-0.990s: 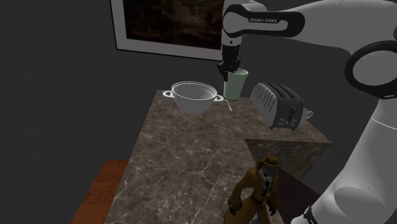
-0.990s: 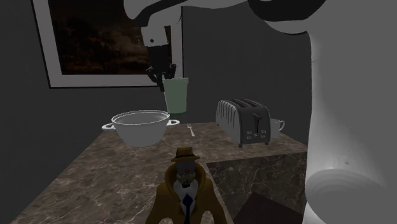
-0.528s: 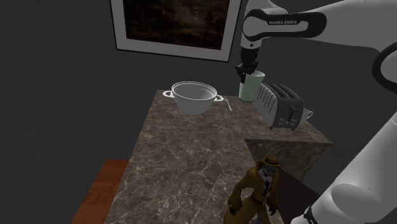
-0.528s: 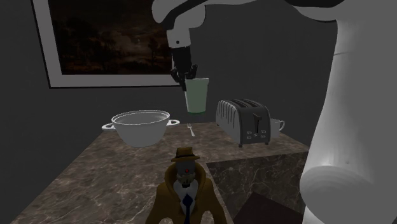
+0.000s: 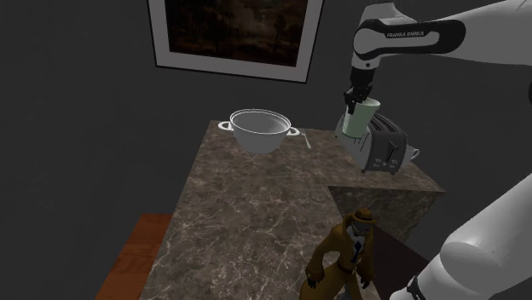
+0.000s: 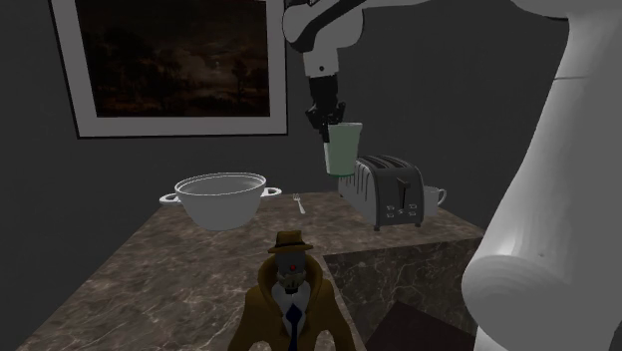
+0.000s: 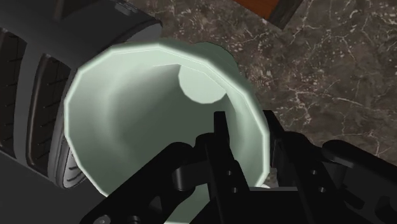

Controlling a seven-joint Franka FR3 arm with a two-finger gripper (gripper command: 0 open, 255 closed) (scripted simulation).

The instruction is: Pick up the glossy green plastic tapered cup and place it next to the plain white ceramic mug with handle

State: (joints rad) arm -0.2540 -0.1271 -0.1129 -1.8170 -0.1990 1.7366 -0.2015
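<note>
- One pale green cup (image 5: 361,119), glossy and tapered to a small round base, hangs clear of the counter (image 5: 247,213); the gripper (image 5: 353,102) pinches its rim, one black finger inside the wall and one outside.
- It sits above the end of the toaster (image 5: 381,147) nearest the bowl; the toaster is a ribbed dark-and-silver box with long slots.
- Behind the toaster's far end peeks the white mug (image 6: 435,195), rounded and smooth, well apart from the cup.
- Wide, pale and thin-walled, the bowl (image 5: 260,129) has two loop handles; a slim fork (image 5: 307,141) lies just beside it.
- The counter is dark veined stone; at its near edge stands a brown-coated figure (image 5: 349,254) in a hat.
</note>
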